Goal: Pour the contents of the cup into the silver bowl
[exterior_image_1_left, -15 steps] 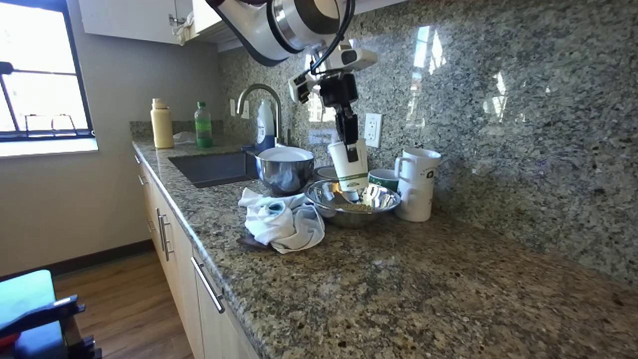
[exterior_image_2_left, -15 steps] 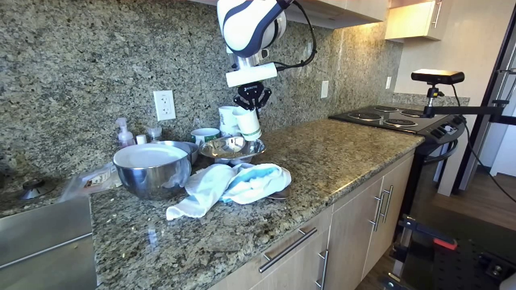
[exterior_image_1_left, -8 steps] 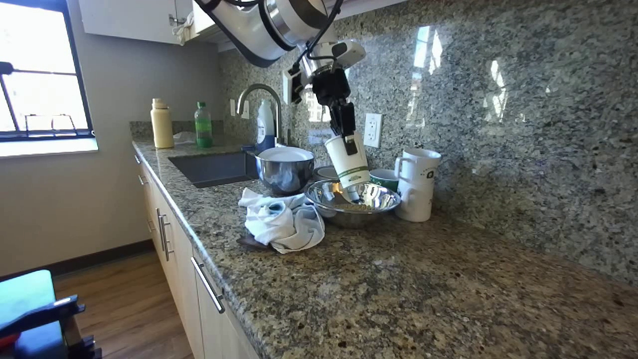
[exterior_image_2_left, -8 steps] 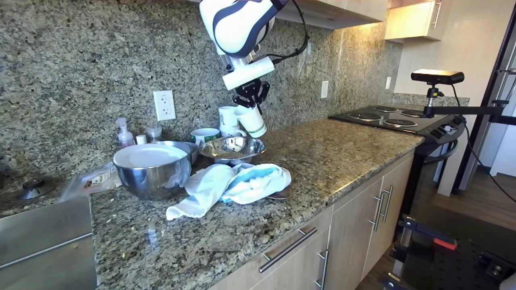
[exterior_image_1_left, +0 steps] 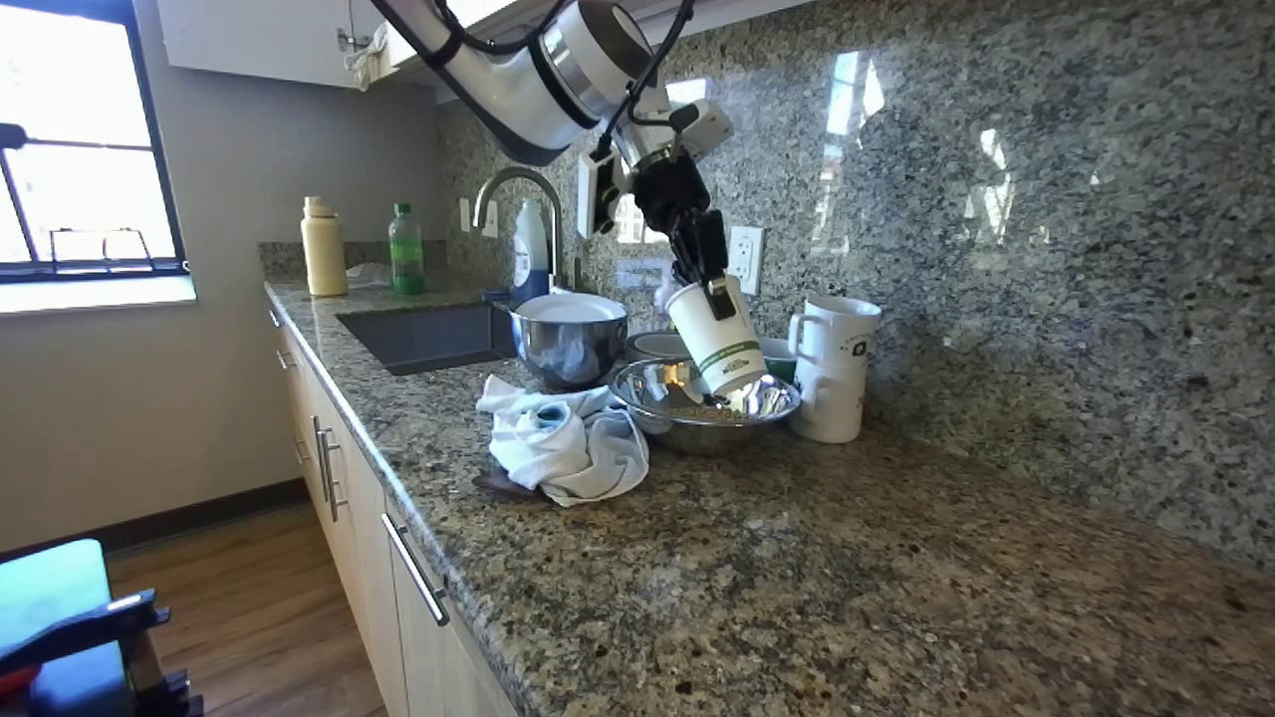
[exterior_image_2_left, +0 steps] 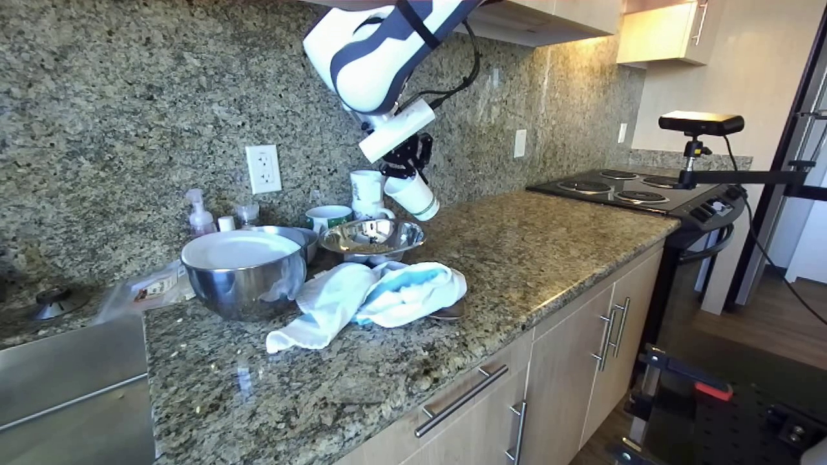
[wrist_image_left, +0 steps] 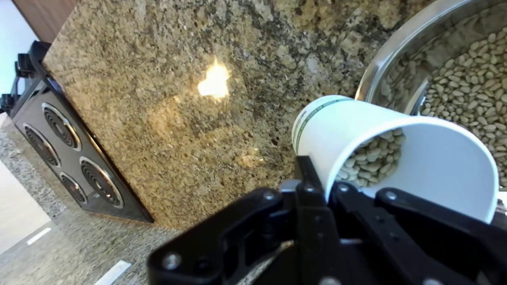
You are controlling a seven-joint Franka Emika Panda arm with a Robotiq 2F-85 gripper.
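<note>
The cup (exterior_image_1_left: pixel 719 339) is white with a green band near its base. It shows in both exterior views (exterior_image_2_left: pixel 413 197) and the wrist view (wrist_image_left: pixel 348 120). My gripper (exterior_image_1_left: pixel 719 299) is shut on its wall near the rim, one finger inside. The cup is tilted, mouth up toward the sink side, base away, above the silver bowl's stove-side rim. Pale beans lie inside it at the bottom. The silver bowl (exterior_image_1_left: pixel 687 433), wide and shiny, stands on the counter below; it also shows in an exterior view (exterior_image_2_left: pixel 371 248) and the wrist view (wrist_image_left: pixel 376 71). Similar beans cover its bottom.
Stacked white mugs (exterior_image_1_left: pixel 830 393) and a green-and-white mug (exterior_image_2_left: pixel 329 216) stand close behind the bowl. A steel pot (exterior_image_2_left: pixel 242 290) stands toward the sink (exterior_image_1_left: pixel 428 334). A crumpled white towel (exterior_image_1_left: pixel 568 448) lies in front. A stove (exterior_image_2_left: pixel 607 187) is at the counter's far end.
The wrist and cup have tilted further, the cup's base swinging toward the stove side and its mouth toward the sink. The bowl, mugs and towel have not moved.
</note>
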